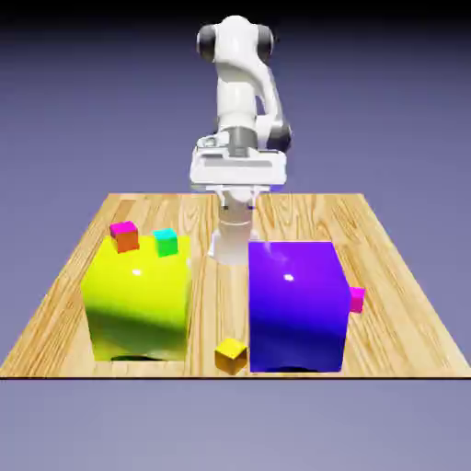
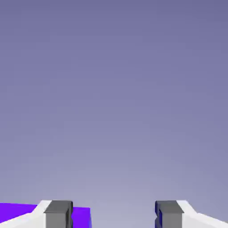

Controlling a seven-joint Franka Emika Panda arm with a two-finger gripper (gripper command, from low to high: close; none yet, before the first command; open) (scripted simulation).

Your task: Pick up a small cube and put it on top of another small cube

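Jaws [image 2: 114,214] wide apart, only backdrop visible between the fingertips [image 2: 59,214].

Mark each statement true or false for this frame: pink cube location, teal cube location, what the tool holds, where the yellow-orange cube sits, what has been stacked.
1. The pink cube shows at the blue block's edge on the exterior view's right. True.
2. The teal-topped cube rests on the blue block. False: it appears by the top of the yellow-green block.
3. The tool is open with nothing between its fingertips. True.
4. The yellow-orange cube is on top of the yellow-green block. False: it is on the table.
5. The pink cube is not on the teal-topped one. True.
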